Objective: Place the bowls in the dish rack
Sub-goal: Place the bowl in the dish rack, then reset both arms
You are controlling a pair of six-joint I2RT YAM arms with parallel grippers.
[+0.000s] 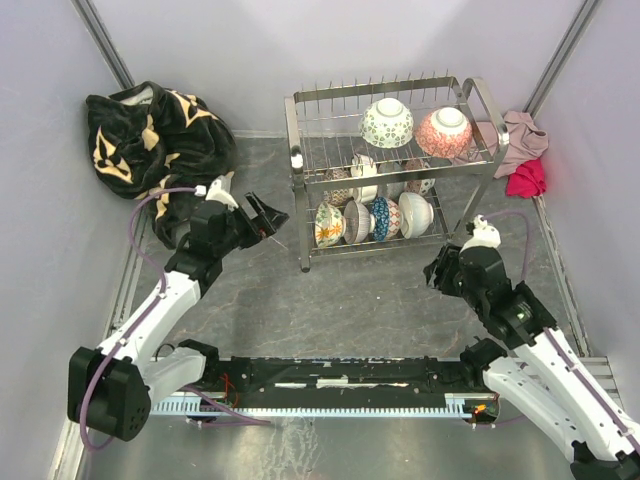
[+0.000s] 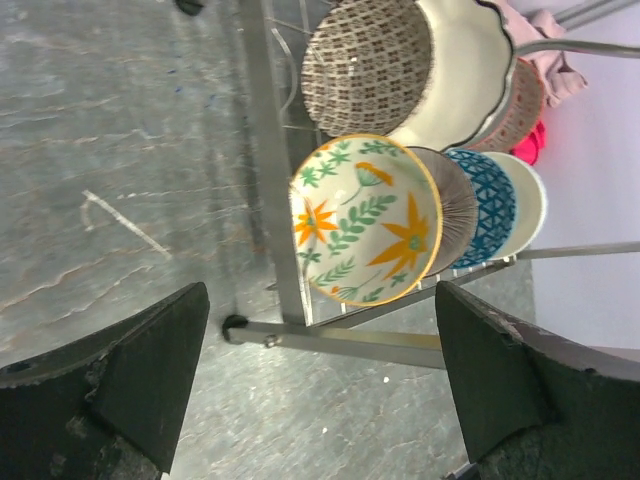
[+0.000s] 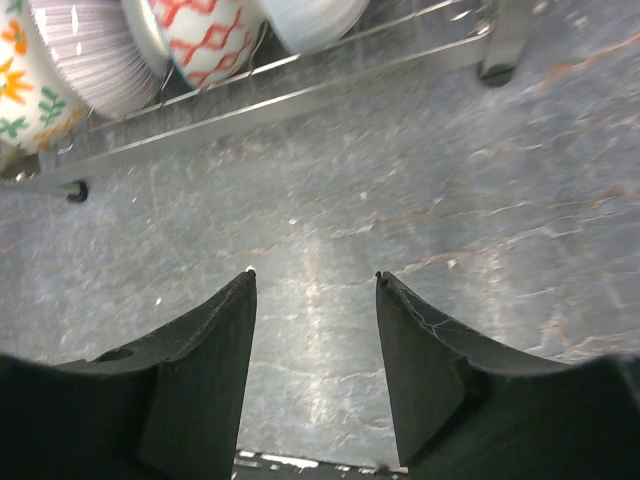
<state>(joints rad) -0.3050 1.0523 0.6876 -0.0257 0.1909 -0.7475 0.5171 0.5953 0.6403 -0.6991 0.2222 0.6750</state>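
Observation:
The chrome two-tier dish rack (image 1: 300, 180) stands at the back centre. Two bowls sit upside down on its top tier, a green-patterned one (image 1: 387, 122) and a red-patterned one (image 1: 443, 132). Several bowls stand on edge on the lower tier, the orange-flower bowl (image 1: 328, 224) at the left end; it also shows in the left wrist view (image 2: 365, 218). My left gripper (image 1: 270, 217) is open and empty, just left of the rack's front left leg (image 2: 270, 180). My right gripper (image 1: 440, 268) is open and empty over bare table, in front of the rack's right end.
A black and tan cloth (image 1: 150, 140) lies heaped at the back left. A pink and red cloth (image 1: 522, 158) lies right of the rack. Grey walls close in the table. A black rail (image 1: 340, 378) runs along the near edge between the arm bases.

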